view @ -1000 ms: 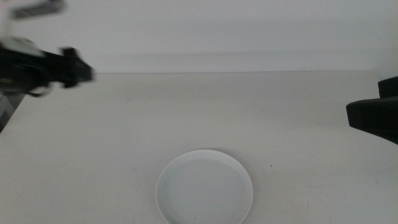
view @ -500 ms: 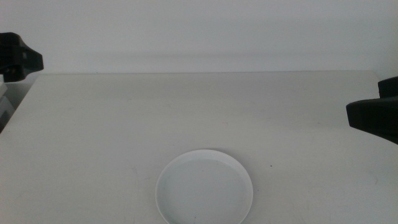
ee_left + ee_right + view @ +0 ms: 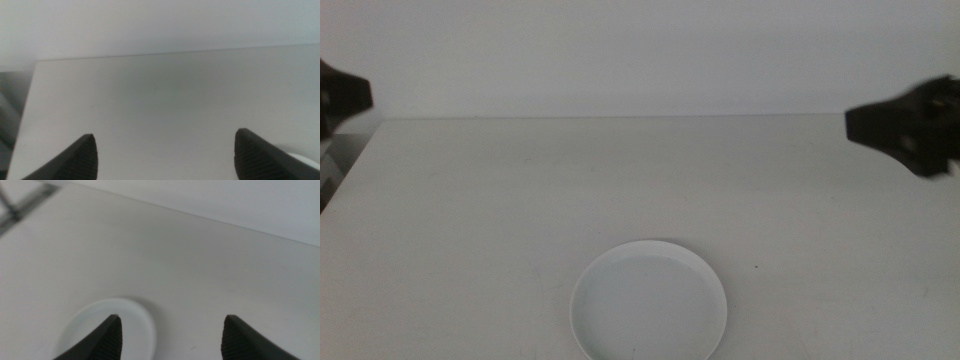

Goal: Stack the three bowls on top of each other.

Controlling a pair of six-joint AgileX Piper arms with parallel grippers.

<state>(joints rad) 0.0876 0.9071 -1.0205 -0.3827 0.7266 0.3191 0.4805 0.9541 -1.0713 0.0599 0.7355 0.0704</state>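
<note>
One pale, whitish shallow bowl (image 3: 648, 302) rests near the table's front edge in the middle view; I cannot tell whether it is a single dish or a stack. The right wrist view shows the bowl (image 3: 90, 326) below that gripper, partly behind one jaw. A sliver of the bowl's rim (image 3: 308, 159) appears in the left wrist view. My left gripper (image 3: 345, 95) hangs at the far left beyond the table's corner, open (image 3: 165, 136) and holding nothing. My right gripper (image 3: 880, 125) hovers at the far right above the table, open (image 3: 172, 317) and empty.
The white table (image 3: 640, 190) ends at a back edge against a plain wall and at a left edge (image 3: 350, 170). A dark bar (image 3: 25, 202) crosses a corner of the right wrist view.
The left arm has pulled back from over the table's back left to the picture's left edge. The right gripper has moved back and shifted slightly inward. The bowl has not moved.
</note>
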